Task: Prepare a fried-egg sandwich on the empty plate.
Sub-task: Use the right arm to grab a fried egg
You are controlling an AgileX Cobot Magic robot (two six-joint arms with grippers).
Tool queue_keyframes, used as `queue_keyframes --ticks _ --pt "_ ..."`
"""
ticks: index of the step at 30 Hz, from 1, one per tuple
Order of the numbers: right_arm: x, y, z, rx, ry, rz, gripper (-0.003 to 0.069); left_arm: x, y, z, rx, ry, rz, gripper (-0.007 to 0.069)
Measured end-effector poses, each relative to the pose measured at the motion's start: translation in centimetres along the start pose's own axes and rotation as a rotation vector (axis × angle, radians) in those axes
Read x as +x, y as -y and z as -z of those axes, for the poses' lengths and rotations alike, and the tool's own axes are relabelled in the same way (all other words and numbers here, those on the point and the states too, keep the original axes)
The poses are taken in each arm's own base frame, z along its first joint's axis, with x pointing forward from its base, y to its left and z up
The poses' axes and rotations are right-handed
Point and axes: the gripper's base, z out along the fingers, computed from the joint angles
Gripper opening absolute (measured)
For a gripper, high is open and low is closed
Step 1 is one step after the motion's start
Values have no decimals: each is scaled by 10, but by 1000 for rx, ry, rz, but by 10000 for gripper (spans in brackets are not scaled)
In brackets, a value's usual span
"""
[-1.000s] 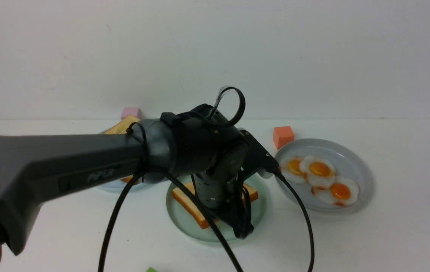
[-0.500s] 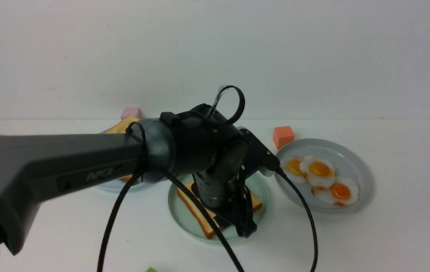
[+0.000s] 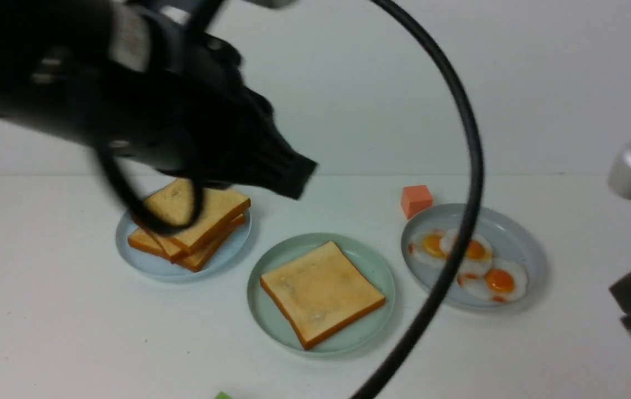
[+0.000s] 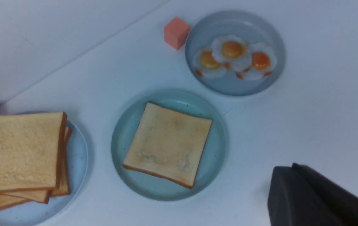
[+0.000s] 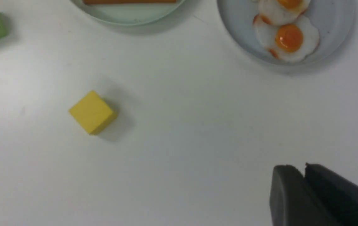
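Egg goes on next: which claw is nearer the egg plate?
Right. The right claw hangs just right of the egg plate, toward the robot; the left claw is raised by the toast stack, with the green plate between.

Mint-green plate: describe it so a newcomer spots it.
On the white table, three round plates stand in a row. The mint-green plastic plate is the middle one, holding a single square golden-brown toast slice; its pale blue-grey neighbours hold a toast stack and fried eggs.

Lab-like test bench: bare white table [image 3: 514, 354], blank wall [image 3: 514, 83], plastic eggs [image 3: 467, 249], orange block [image 3: 415, 200].
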Motion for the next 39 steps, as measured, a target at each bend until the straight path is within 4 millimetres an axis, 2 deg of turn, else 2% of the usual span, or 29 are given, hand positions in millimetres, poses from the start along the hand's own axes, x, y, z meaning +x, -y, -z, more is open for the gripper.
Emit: queue_keyframes --ticks 3,4,5,7,9,10,11,13,14,18,19,22,27,33,39 --pt "-13 0 -34 13 -63 22 101 26 -1 33 19 45 15 -13" --pt "-21 0 -56 18 -108 35 103 44 -2 51 32 79 25 -13" --pt "-22 0 -59 19 -110 36 103 50 -2 50 32 70 27 -13" --pt "-35 7 -93 34 -172 24 110 86 -3 70 59 153 47 -13" --pt "-45 20 -113 54 -181 2 120 110 -3 77 75 221 59 -13" --pt "-46 21 -115 55 -185 -2 121 110 -4 80 77 241 60 -13" --pt "-55 33 -129 70 -175 -10 138 126 -4 86 88 319 68 -13" --pt "-59 41 -141 74 -175 -5 152 134 -5 91 92 363 70 -13" --pt "-64 48 -152 71 -168 5 183 142 -6 95 95 413 72 -13" --pt "-72 59 -182 19 -182 13 276 149 -6 105 103 492 76 -13" --pt "-77 63 -193 -12 -184 15 331 148 -7 108 105 518 77 -13" --pt "-82 74 -220 -62 -206 21 432 147 -7 108 106 532 77 -13" --pt "-90 81 -254 -80 -225 48 537 147 -6 107 113 525 88 -13" --pt "-92 84 -282 -85 -251 62 587 147 -6 107 116 524 91 -13" --pt "-93 86 -286 -69 -250 80 568 147 -6 107 115 523 90 -13"
